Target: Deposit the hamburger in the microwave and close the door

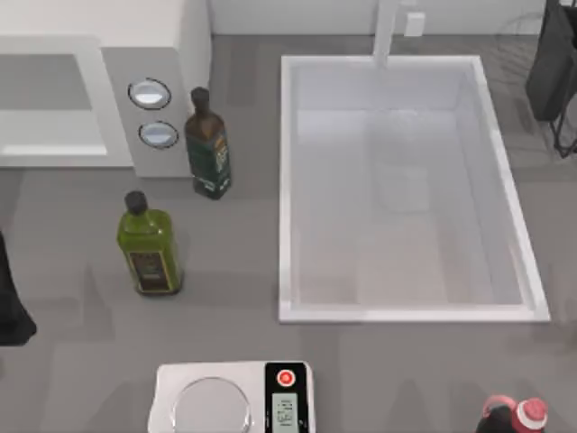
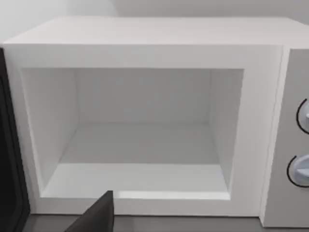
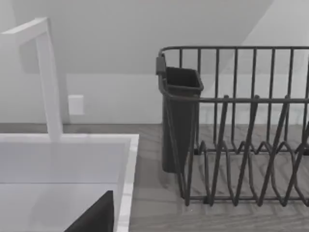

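Scene: an AgileX pair at a kitchen worktop (image 1: 234, 325), with the microwave (image 2: 145, 34) standing at the back left.
Microwave: its opening faces the left gripper (image 2: 96, 217); the cavity looks bare, floor and walls plain white.
Door: a dark panel (image 2: 9, 145) at the edge of the opening is probably the door swung wide, though I cannot tell for sure.
Hamburger: I cannot tell where it lies, and so cannot place it relative to either gripper.
Left arm: at the worktop's left edge (image 1: 11, 307), in front of the microwave and aimed into it.
Right gripper (image 3: 96, 215): over the back right, looking across the sink (image 1: 288, 180) and its tap (image 3: 48, 77) to the dish rack (image 3: 241, 125); it seems idle.
Grip: cannot tell for either gripper.
Stage: judged from the bare cavity, the deposit is not yet done and closing remains.
Risk, door: shutting it now would seal an empty microwave, a failure caused by skipping the placement.
Risk, bottles: the dark bottle (image 1: 208, 149) stands just beside the knob panel and the green bottle (image 1: 149, 244) in front of it; a careless sweep toward the opening could topple either.
Risk, clearance: the open panel stands near the left arm, so a wide swing might strike it.
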Available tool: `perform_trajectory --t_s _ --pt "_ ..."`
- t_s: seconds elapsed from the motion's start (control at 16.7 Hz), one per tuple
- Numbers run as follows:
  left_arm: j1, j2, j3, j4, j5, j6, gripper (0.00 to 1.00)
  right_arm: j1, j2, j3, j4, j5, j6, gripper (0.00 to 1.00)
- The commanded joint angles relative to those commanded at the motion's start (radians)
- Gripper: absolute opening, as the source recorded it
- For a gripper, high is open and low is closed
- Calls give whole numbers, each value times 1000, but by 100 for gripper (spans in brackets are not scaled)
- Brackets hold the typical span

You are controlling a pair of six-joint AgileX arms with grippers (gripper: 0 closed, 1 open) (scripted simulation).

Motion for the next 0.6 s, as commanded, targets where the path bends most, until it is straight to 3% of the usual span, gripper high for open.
perform_trajectory --t_s 0.3,0.6 --pt "19 67 56 -58 1 57 100 0 0 0 0 0 0 100" --pt "90 388 277 -290 6 292 100 0 0 0 0 0 0 100"
